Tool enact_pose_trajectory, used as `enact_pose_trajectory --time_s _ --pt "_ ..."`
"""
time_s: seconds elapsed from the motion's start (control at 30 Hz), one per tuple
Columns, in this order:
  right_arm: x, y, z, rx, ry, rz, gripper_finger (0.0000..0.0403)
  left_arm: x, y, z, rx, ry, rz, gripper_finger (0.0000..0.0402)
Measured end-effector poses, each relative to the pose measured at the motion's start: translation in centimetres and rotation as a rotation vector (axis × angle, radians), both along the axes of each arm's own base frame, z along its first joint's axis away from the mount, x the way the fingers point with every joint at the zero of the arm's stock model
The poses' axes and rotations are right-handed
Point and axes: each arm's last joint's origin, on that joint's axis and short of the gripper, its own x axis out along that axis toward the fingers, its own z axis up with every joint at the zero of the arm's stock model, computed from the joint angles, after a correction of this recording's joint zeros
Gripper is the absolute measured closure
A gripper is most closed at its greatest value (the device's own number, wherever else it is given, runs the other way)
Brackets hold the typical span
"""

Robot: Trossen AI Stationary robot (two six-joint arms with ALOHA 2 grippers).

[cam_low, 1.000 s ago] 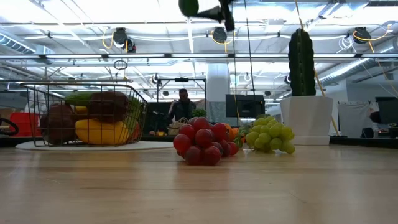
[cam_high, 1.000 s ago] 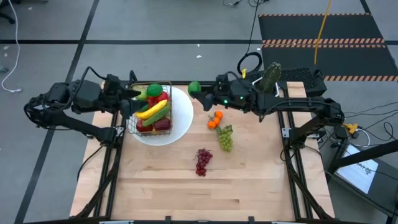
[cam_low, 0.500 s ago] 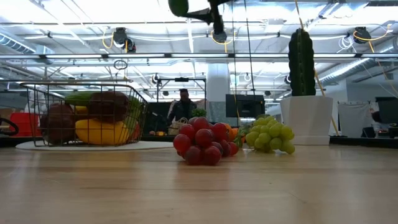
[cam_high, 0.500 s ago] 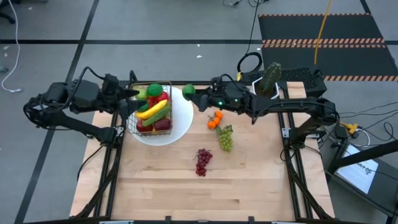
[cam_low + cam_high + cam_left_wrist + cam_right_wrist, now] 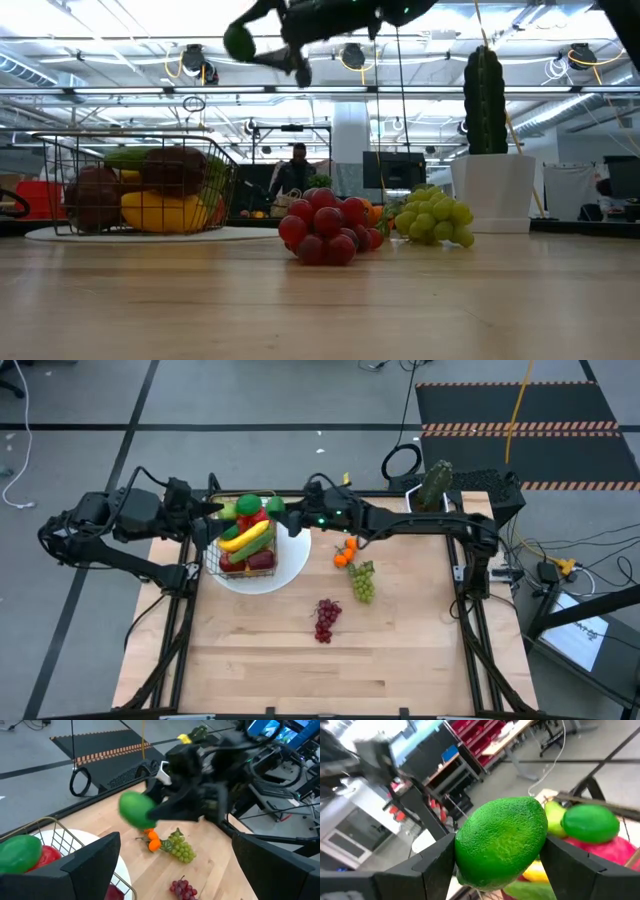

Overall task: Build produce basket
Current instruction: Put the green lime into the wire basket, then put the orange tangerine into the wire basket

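Carrying the lime (image 5: 276, 505) leftward, my right pincer (image 5: 283, 510) is now reaching the basket (image 5: 262, 560); I'm clamping it, aiming for a gap before releasing.

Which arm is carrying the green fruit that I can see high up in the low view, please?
Observer: The right end effector grips that lime between its fingers.
Operator: Is it above the basket yet?
Observer: Not quite. From overhead it hangs over the white plate, at the edge of the basket nearer the right arm.
Operator: Where is the other arm?
Observer: The left end effector waits open at the basket's opposite side.
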Motion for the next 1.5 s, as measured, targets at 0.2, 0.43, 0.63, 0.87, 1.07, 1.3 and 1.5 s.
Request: enact_pose_trajectory --time_s 0.2,0.43,0.63,0.87,1.07,1.3,1.5 --pt "2.2 -0.2 -4.7 0.0 0.099 0.073 0.0142 0.0 0.0 0.0 -0.009 -0.005 0.011 0.0021" --pt "4.5 1.1 -9.8 0.03 0.137 0.174 0.0142 0.0 0.1 0.0 -0.007 -0.008 0.03 0.0021" --pt "5.0 1.2 -12.0 0.03 0.17 0.162 0.0142 0.0 0.1 0.0 -0.013 -0.015 0.051 0.0021" --pt "5.0 0.3 -12.2 -0.043 0.18 0.151 0.0138 -0.1 0.1 0.0 -0.009 -0.016 0.061 0.0021" --pt "4.9 0.0 -12.3 -0.043 0.2 0.125 0.0094 -0.1 0.1 0.0 -0.008 -0.015 0.061 0.0021" --pt "4.1 0.0 -10.2 -0.023 0.188 0.169 0.0044 -0.1 0.2 -0.1 0.003 0.008 0.061 0.0021" --pt "1.9 0.4 -6.1 -0.141 0.269 0.186 0.0042 -0.2 0.2 -0.3 0.005 0.027 0.065 0.0021"
